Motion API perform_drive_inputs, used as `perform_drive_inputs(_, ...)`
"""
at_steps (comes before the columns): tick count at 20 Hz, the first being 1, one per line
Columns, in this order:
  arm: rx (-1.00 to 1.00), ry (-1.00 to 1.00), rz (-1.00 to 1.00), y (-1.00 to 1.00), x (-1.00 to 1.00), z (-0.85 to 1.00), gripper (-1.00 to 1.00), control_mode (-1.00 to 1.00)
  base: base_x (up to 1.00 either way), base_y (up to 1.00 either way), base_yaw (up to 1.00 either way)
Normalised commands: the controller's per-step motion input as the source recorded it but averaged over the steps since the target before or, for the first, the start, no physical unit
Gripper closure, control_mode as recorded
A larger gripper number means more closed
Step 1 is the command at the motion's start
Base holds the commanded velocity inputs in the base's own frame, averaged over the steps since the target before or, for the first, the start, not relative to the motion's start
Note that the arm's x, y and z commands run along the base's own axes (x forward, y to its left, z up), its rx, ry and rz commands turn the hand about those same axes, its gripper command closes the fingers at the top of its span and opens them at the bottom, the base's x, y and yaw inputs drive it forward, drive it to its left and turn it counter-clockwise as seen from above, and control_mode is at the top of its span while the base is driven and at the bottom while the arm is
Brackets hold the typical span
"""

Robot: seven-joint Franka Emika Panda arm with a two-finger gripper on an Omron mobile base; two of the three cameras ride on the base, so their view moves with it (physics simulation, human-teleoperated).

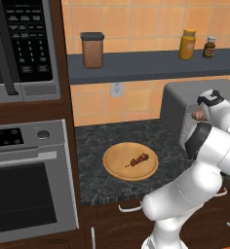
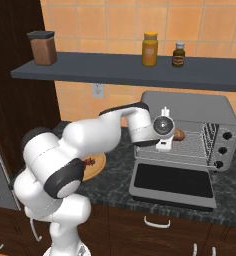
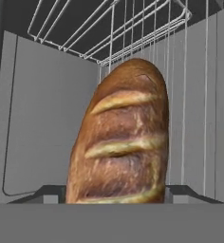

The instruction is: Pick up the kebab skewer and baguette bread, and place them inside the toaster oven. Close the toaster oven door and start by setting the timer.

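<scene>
Hand (image 2: pixel 174 135) clamped on baguette bread (image 3: pixel 121 137), already inside toaster oven (image 2: pixel 190 107) over rack. Kebab skewer (image 1: pixel 139 160) on wooden board (image 1: pixel 118 168) on tabletop. Left: release, skewer, shut door (image 2: pixel 171 186), timer.

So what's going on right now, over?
Gripper at the toaster oven mouth, jaws closed on the baguette bread. Toaster oven door down. Kebab skewer waiting on the wooden board. Nothing blocking.
</scene>
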Motion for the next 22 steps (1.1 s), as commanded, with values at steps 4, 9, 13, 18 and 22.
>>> perform_drive_inputs(4,0.00,0.00,0.00,-0.09,0.13,-0.22,1.00,-1.00,0.00,0.00,0.00)
perform_drive_inputs(9,0.00,0.01,0.00,0.00,0.05,-0.24,-1.00,-1.00,0.00,0.00,0.00)
perform_drive_inputs(13,0.00,0.02,0.00,0.00,0.00,0.00,-1.00,-1.00,0.00,0.00,0.00)
perform_drive_inputs(18,0.00,0.01,0.00,0.00,-0.01,0.00,-1.00,-1.00,0.00,0.00,0.00)
perform_drive_inputs(22,0.00,0.06,0.00,0.00,-0.14,0.00,-1.00,-1.00,0.00,0.00,0.00)
